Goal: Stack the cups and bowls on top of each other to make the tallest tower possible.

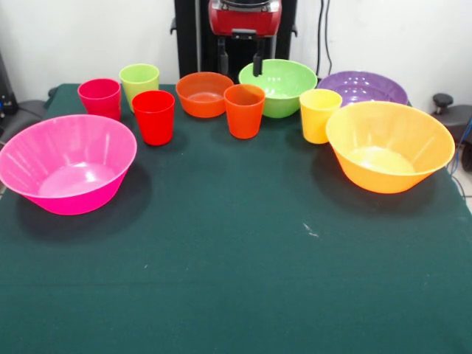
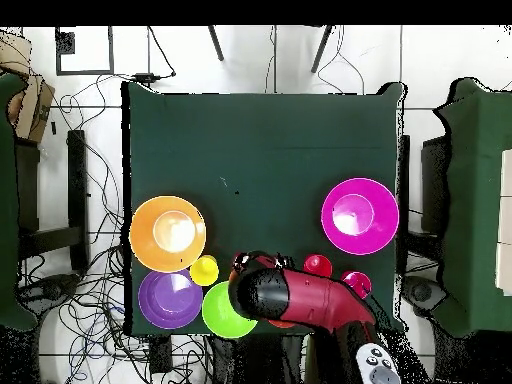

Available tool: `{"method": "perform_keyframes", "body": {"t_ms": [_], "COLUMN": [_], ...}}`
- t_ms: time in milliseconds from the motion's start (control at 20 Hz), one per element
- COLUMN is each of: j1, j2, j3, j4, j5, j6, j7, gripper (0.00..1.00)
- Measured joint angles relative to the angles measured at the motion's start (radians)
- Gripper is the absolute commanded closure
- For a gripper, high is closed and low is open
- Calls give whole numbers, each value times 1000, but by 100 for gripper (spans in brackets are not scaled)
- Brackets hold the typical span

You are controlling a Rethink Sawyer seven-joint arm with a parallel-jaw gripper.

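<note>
- Green cloth covers the table in the front view, and every cup and bowl stands apart on it, nothing stacked.
- At the picture's left sits the pink bowl; behind it are the crimson cup, the lime green cup and the red cup.
- Mid-row, the orange-red bowl is just beside the orange cup, with the green bowl behind and to their right.
- To the right stand the yellow cup, the orange-yellow bowl and, behind them, the purple bowl.
- The gripper hangs at the top edge, its two dark fingers spread and grasping nothing, one tip over the green bowl's rim.
- From overhead, the red and black arm lies over the row of cups, hiding the gripper.
- The pink bowl sits right, the orange-yellow bowl left, with the purple bowl, green bowl and yellow cup nearby.
</note>
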Motion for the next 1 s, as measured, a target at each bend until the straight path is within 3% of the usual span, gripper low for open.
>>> {"method": "perform_keyframes", "body": {"t_ms": [1000], "j1": [-23], "j2": [35], "j3": [0], "j4": [57], "j5": [-30], "j6": [-65], "j7": [0], "gripper": [0]}}
